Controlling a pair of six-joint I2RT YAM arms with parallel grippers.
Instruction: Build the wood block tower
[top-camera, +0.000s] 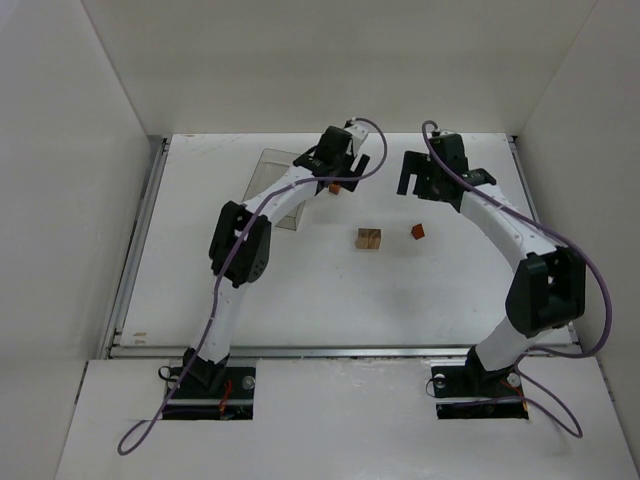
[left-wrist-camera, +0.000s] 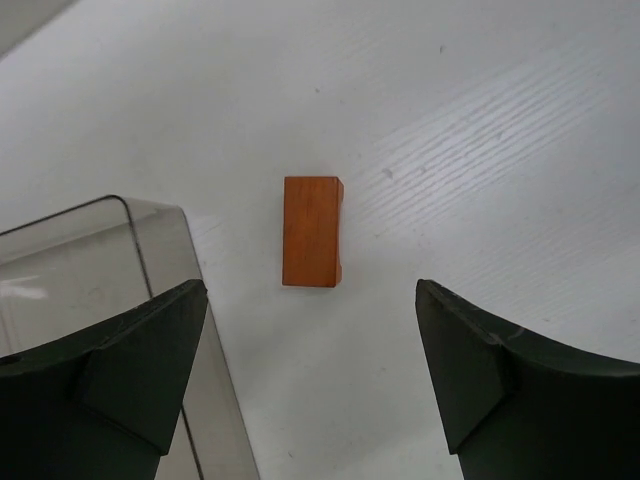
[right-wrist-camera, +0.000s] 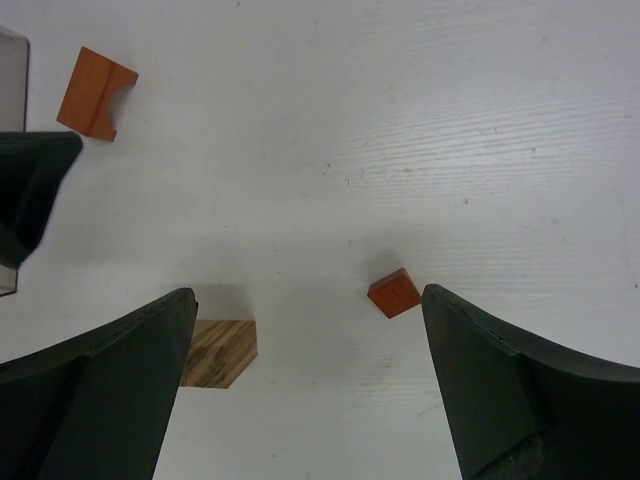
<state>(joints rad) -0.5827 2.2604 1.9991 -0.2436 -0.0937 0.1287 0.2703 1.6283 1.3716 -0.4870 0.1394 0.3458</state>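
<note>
Your left gripper (left-wrist-camera: 310, 335) hangs with its jaws spread wide and nothing in them, over the oblong orange block (left-wrist-camera: 312, 231), which lies flat on the white table (top-camera: 300, 300) in line with the gap and touches neither finger. Mind the clear plastic box (left-wrist-camera: 90, 260): its rounded corner sits just beside the block, and one finger overlaps its wall in the left wrist view. Your right gripper (right-wrist-camera: 308, 335) is also fully spread and empty; the small red-orange piece (right-wrist-camera: 393, 293) lies near one fingertip and the tan block (right-wrist-camera: 220, 353) pokes out from under the other. The tower's pieces all lie singly on the table, none stacked. The top view shows what the wrist views cannot: the tan block and the red-orange piece sit close together mid-table between the two arms, the orange block lies farther back at the box's edge, and the left arm reaches across the box. Only the right wrist view shows the grain on the tan block, plus the orange block and a dark left finger off in its corner
</note>
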